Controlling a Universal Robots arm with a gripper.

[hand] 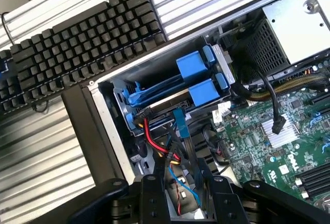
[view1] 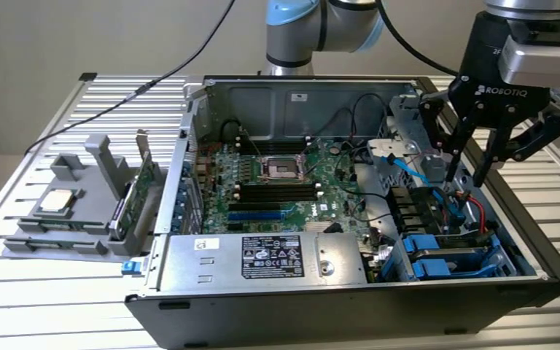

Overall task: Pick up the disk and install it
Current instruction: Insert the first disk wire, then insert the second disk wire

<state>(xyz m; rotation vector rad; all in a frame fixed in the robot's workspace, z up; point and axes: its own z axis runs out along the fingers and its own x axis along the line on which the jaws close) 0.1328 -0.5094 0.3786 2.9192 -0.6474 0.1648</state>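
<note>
The disk [view1: 426, 244] [hand: 198, 91] sits in its blue carrier, down in the drive bay at the corner of the open computer case [view1: 358, 313], low on the exterior view's right. From the wrist view two blue handles are stacked there side by side, and I can't make out the silver body between the rails. It's crowded around it: a red cable [view1: 475, 213] [hand: 153, 142] loops beside the bay, at its end, a thin blue cable [view1: 411, 173] trails down beside it, and dark connectors are packed just behind. The green motherboard [view1: 280, 189] [hand: 258, 136] fills the middle of the case, with the labelled silver power supply [view1: 260, 259] [hand: 299, 22] next to the bay. Out on the slatted surface [view1: 47, 292] a grey holder [view1: 76, 211] carries a small square chip [view1: 59, 198] and a green card [view1: 144, 193] standing on edge, well apart from the action, and a black keyboard [hand: 77, 43] lies just outside the case wall. Now the claw [view1: 465, 181] [hand: 178, 199]: it hangs over the cables just behind the bay, fingers pointing down and parted about halfway, with nothing between them and touching nothing. It's empty, and the disk is apart from it, below and in front.
</note>
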